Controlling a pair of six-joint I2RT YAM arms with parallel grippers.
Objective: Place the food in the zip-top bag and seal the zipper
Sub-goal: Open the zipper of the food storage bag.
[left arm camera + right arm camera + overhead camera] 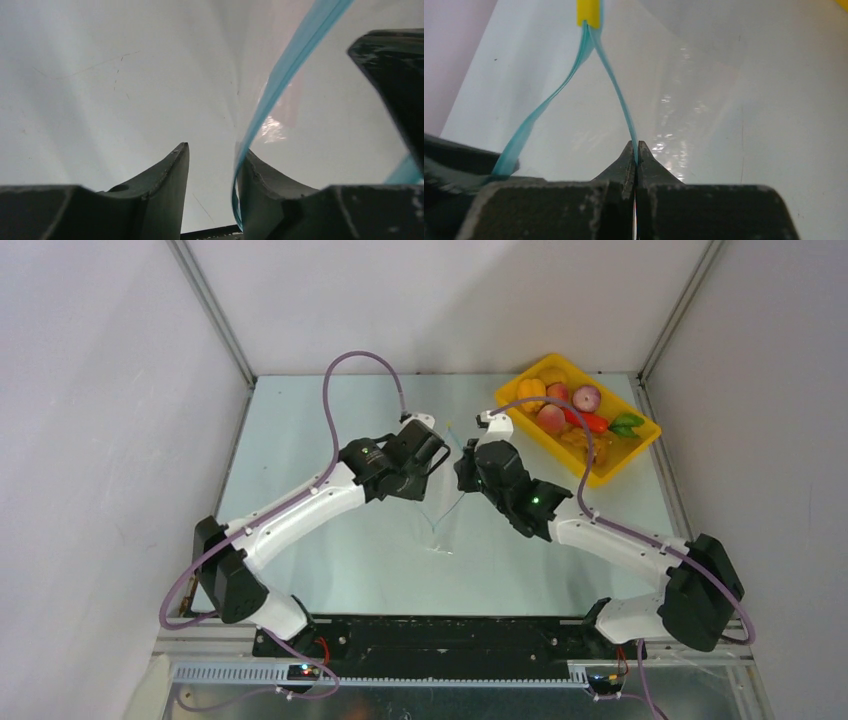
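Observation:
The clear zip-top bag (445, 510) hangs between my two grippers above the table's middle, its lower corner touching the table. My right gripper (468, 462) (637, 145) is shut on one lip of the teal zipper (616, 85). The two lips are spread apart and meet at a yellow slider (589, 12). My left gripper (440, 455) (212, 147) is open, and the other zipper lip (280, 80) lies against the inner face of its right finger (260, 175). The food (565, 410), toy fruits and vegetables, lies in the yellow tray (628, 455) at the back right.
White walls stand on the left, back and right of the grey table (320, 440). Purple cables loop over both arms. The arms' black base rail (440, 640) runs along the near edge.

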